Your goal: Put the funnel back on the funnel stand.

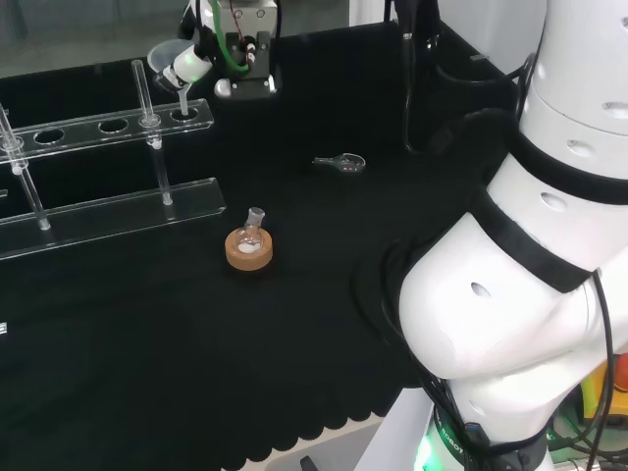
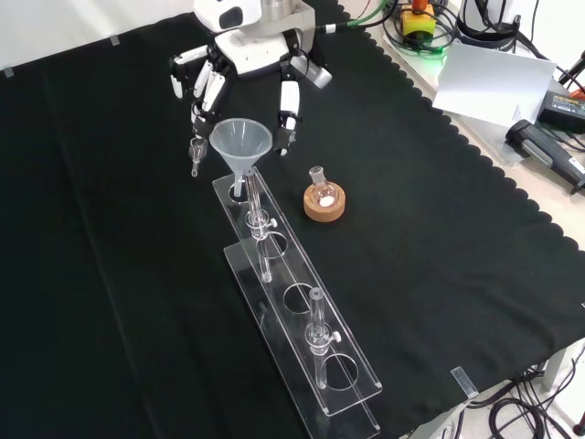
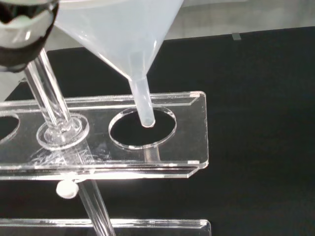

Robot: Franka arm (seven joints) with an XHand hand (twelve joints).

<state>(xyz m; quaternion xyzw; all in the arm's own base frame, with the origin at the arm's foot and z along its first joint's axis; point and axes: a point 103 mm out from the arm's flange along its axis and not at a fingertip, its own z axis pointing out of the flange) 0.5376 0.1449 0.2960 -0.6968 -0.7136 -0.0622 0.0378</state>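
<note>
The clear funnel (image 2: 240,140) hangs over the end hole of the clear acrylic funnel stand (image 2: 285,272), held between the fingers and thumb of the hand (image 2: 260,50). In the wrist view the funnel (image 3: 123,34) tilts a little, and its stem tip sits just at the rim level of the end hole of the stand (image 3: 192,132); a finger (image 3: 22,19) touches the cone's rim. From the head view the funnel (image 1: 172,61) is at the far right end of the stand (image 1: 83,128), with the hand (image 1: 231,44) beside it.
A small round flask on a cork ring (image 2: 324,199) stands right of the stand in the front view, also on the cloth (image 1: 249,245). A small clear glass piece (image 1: 343,162) lies farther right in the head view. Upright glass rods rise from the stand.
</note>
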